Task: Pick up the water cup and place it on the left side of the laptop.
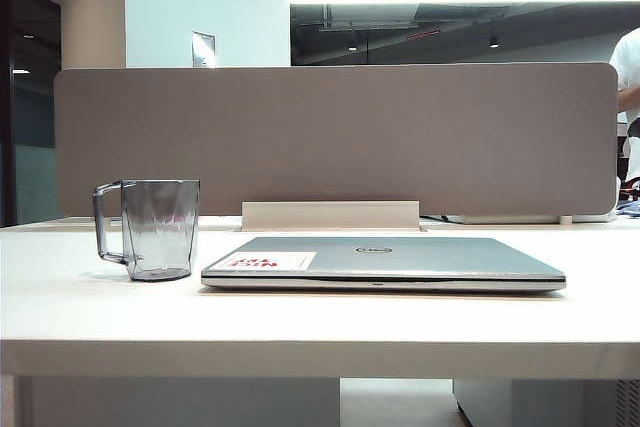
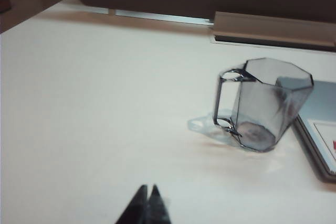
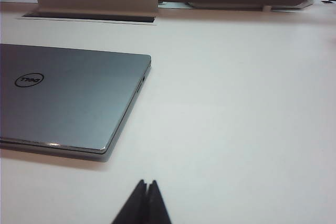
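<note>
Smoky faceted plastic water cup (image 1: pixel 158 229) sitting upright on white tabletop (image 1: pixel 320 322), just left of closed silver-grey laptop (image 1: pixel 385 263), grey divider panel (image 1: pixel 335 137) behind; left gripper (image 2: pixel 147 190) & right gripper (image 3: pixel 146 184) hovering w/ fingers pinched together, empty.

The cup (image 1: pixel 158 228) is see-through smoky grey-blue. The laptop (image 1: pixel 385 261) is silver-grey, its sticker (image 1: pixel 270 261) white with red. The table (image 1: pixel 90 317) is cream, the divider panel (image 1: pixel 335 137) taupe. Both grippers, left gripper (image 2: pixel 147 195) and right gripper (image 3: pixel 146 190), are black.

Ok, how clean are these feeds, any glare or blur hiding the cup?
Exterior view: sharp, bright ceiling strip, cup clear beside the laptop. Left wrist view: soft and slightly blurred, cup casts a pale glint on the table; shut left pincer dark. Right wrist view: hazy, right pincer shut.
</note>
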You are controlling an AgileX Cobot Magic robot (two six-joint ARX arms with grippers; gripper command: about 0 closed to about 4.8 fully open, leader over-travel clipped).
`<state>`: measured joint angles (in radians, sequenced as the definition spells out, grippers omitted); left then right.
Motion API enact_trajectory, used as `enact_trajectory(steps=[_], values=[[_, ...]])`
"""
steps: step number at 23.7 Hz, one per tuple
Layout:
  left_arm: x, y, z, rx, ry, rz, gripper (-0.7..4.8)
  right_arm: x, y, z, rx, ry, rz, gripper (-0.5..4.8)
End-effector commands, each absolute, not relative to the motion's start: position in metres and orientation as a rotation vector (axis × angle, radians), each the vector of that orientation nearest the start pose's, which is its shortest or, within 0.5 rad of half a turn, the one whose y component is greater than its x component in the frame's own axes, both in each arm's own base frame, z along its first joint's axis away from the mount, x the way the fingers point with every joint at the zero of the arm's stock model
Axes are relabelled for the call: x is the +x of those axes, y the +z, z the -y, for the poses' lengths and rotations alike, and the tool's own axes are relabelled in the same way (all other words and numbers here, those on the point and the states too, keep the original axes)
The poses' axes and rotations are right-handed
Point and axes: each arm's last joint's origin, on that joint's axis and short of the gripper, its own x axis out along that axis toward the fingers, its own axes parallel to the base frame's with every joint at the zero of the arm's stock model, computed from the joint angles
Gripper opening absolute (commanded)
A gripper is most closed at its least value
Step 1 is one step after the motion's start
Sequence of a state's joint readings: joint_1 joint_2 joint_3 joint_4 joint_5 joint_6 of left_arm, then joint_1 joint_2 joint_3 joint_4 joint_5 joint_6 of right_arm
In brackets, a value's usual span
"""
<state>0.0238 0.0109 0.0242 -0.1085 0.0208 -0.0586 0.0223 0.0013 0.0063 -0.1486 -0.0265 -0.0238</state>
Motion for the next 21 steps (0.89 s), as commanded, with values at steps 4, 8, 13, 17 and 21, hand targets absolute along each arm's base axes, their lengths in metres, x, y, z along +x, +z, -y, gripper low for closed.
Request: enact_trajectory(steps=[4, 8, 13, 17, 21], values=[[0.097, 0.160, 0.000, 0.022, -0.045, -0.052, -0.06, 0.097, 0.150, -0.003, -0.027, 0.045, -0.137, -0.05], [0.097, 0.161, 0.000, 0.062, -0.051, -0.049, -0.06, 0.097, 0.150, -0.003, -0.027, 0.045, -0.137, -0.05], [0.097, 0.164, 0.000, 0.099, -0.051, -0.012, -0.06, 0.097, 0.150, -0.003, -0.027, 0.045, -0.137, -0.05], [0.097, 0.173, 0.000, 0.088, -0.052, 0.083, -0.06, 0.097, 0.150, -0.003, -0.027, 0.045, -0.137, -0.05], [0.097, 0.176, 0.000, -0.061, -0.068, 0.104, -0.06, 0.097, 0.150, -0.003, -0.027, 0.045, -0.137, -0.05]])
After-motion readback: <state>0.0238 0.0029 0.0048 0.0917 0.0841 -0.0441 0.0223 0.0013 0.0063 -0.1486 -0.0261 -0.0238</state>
